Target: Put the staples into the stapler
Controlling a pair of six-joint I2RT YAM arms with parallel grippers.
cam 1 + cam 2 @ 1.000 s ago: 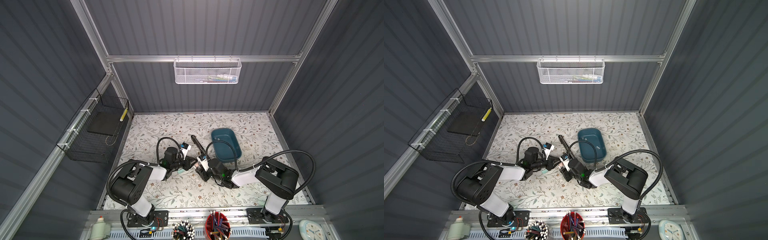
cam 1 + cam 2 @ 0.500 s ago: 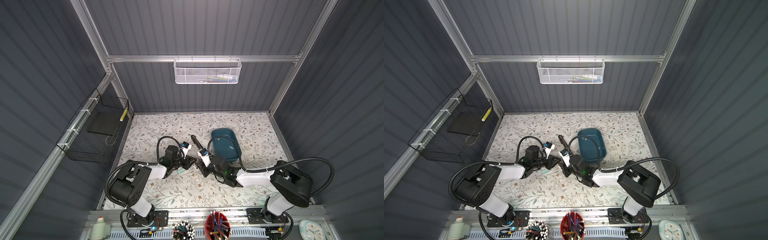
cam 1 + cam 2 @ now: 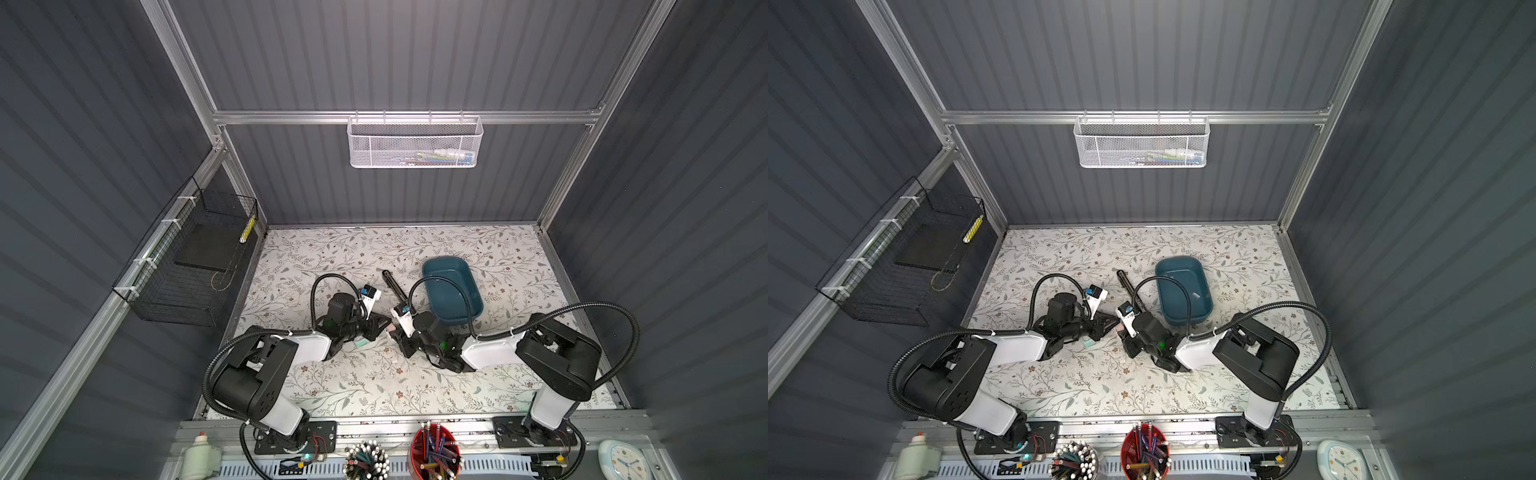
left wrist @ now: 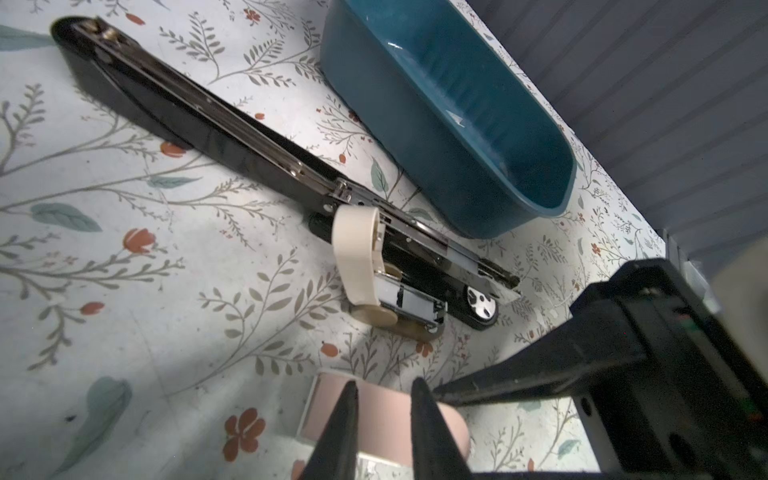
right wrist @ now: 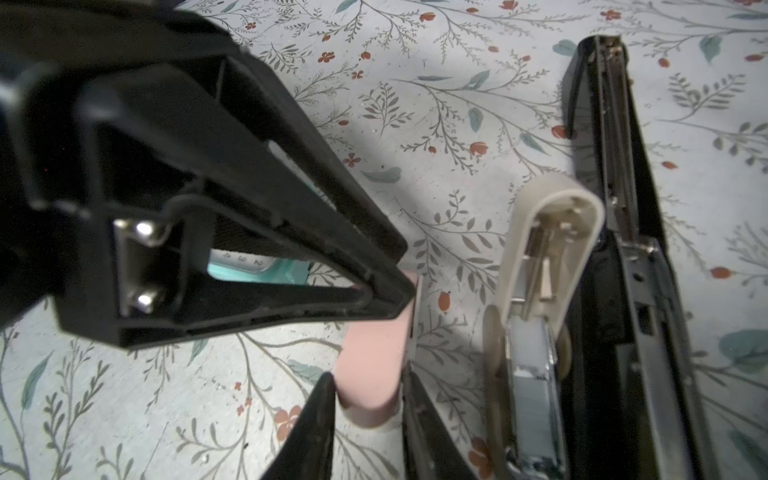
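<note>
Right wrist, pink stapler (image 5: 374, 353), narrow gap, cream stapler (image 5: 548, 216)

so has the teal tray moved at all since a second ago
No. In both top views the teal tray sits where it was: same gap to the back wall, with the long black stapler still beside it.

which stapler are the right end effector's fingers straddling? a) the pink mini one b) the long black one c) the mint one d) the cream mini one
a, the right wrist view shows the pink mini stapler sitting between the fingers of the right end effector.
</note>
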